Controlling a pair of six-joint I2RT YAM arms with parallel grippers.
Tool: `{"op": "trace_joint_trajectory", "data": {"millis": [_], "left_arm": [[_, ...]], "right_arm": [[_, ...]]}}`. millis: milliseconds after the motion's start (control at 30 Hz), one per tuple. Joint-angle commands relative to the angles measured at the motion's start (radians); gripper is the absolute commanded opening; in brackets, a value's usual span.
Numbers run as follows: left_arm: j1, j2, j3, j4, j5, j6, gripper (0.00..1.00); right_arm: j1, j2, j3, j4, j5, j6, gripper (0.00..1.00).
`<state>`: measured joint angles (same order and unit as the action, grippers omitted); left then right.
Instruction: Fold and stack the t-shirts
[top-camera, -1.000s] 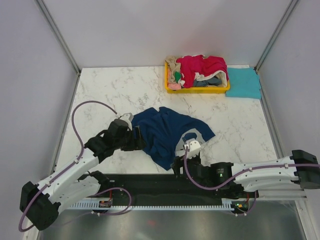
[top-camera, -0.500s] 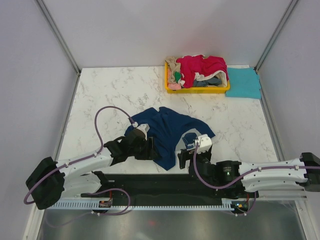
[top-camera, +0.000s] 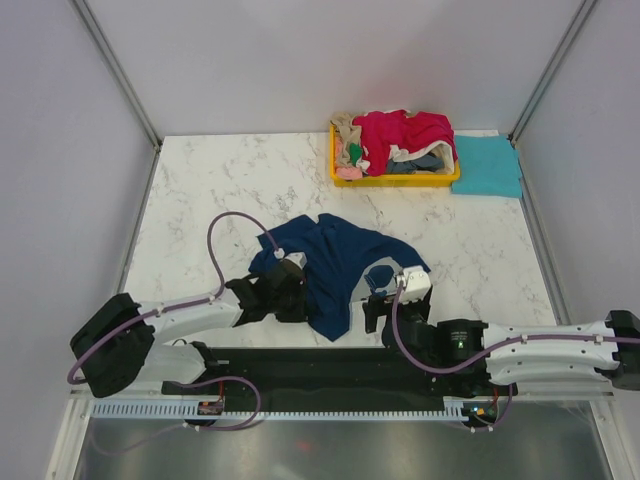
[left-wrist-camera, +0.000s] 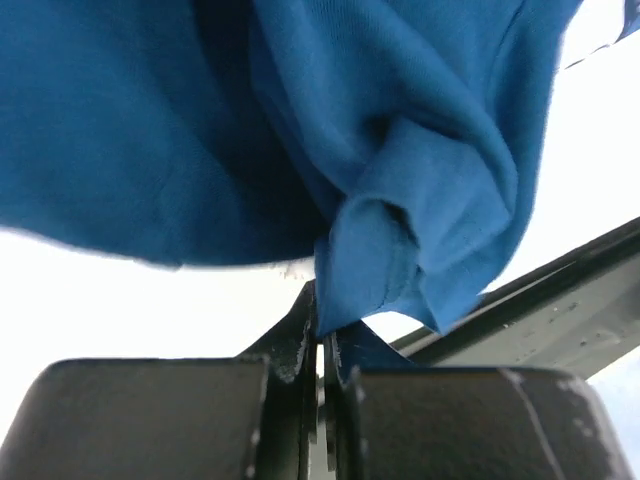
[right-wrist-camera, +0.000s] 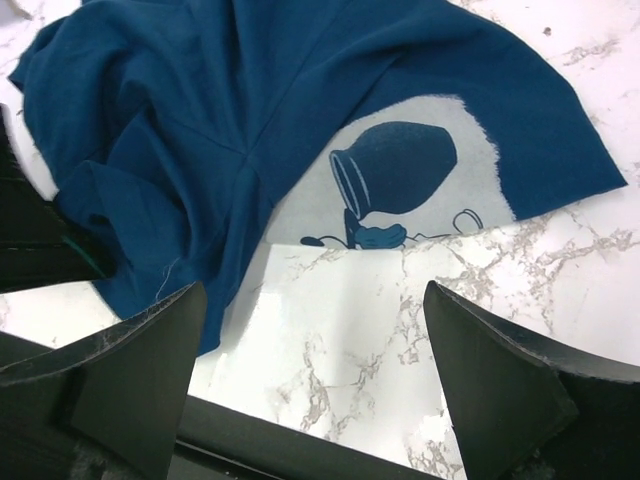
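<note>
A navy t-shirt (top-camera: 335, 262) with a pale grey print (right-wrist-camera: 400, 190) lies crumpled near the table's front edge. My left gripper (top-camera: 300, 300) is at its near left edge, shut on a fold of the navy cloth (left-wrist-camera: 400, 150), which bunches right above the pinched fingertips (left-wrist-camera: 300, 340). My right gripper (right-wrist-camera: 315, 370) stands open over bare marble just in front of the print, with nothing between its fingers; from above it (top-camera: 380, 298) sits at the shirt's near right edge. More t-shirts (top-camera: 400, 135), crimson-pink and beige among them, are heaped at the back.
The heap fills a yellow tray (top-camera: 395, 181) at the back right. A teal tee (top-camera: 487, 165) lies flat right of the tray. A black strip (top-camera: 320, 365) runs along the near table edge under both arms. Grey walls close in the table.
My left arm has swung toward the front along the shirt's left edge, and its gripper has shut on the cloth. My right gripper has shifted slightly right and opened wider.
</note>
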<state>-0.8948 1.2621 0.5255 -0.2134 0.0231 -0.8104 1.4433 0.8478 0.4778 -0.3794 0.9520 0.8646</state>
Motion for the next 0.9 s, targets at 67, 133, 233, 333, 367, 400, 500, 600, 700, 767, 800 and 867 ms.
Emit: {"op": "trace_joint_trajectory", "data": {"millis": [67,133,233,333,367,400,500,600,700,767,800,867], "left_arm": [[-0.007,-0.243,0.259,-0.337,-0.213,0.057,0.02],[-0.009,-0.384,0.415,-0.583,-0.404,0.079,0.02],[-0.007,-0.489,0.566,-0.785,-0.616,0.111,0.02],[-0.007,-0.581,0.596,-0.858,-0.754,0.132,0.02],[-0.007,-0.607,0.599,-0.883,-0.782,0.119,0.02],[-0.007,-0.622,0.599,-0.912,-0.804,0.078,0.02],[-0.007,-0.699,0.553,-0.957,-0.870,0.018,0.03],[-0.007,-0.771,0.469,-0.954,-0.902,-0.015,0.08],[-0.007,-0.780,0.482,-0.951,-0.917,0.000,0.07],[-0.007,-0.768,0.493,-0.961,-0.931,0.014,0.07],[-0.007,-0.758,0.505,-0.987,-0.957,-0.019,0.06],[-0.007,-0.756,0.524,-1.068,-0.991,-0.103,0.02]], "right_arm": [[-0.084,-0.024,0.002,-0.003,0.008,-0.025,0.98],[-0.148,-0.053,0.008,0.022,-0.022,-0.080,0.98],[-0.244,-0.081,0.021,0.074,-0.073,-0.142,0.98],[-0.320,-0.047,0.045,0.122,-0.123,-0.197,0.98],[-0.346,-0.030,0.054,0.128,-0.137,-0.203,0.98],[-0.357,0.009,0.061,0.138,-0.153,-0.205,0.98],[-0.395,0.072,0.084,0.148,-0.200,-0.190,0.98],[-0.451,0.148,0.088,0.178,-0.262,-0.184,0.98],[-0.538,0.140,0.067,0.243,-0.381,-0.188,0.98],[-0.630,0.125,0.047,0.308,-0.458,-0.182,0.96],[-0.664,0.120,0.029,0.326,-0.552,-0.170,0.95],[-0.746,0.128,0.010,0.371,-0.646,-0.162,0.95]]}}
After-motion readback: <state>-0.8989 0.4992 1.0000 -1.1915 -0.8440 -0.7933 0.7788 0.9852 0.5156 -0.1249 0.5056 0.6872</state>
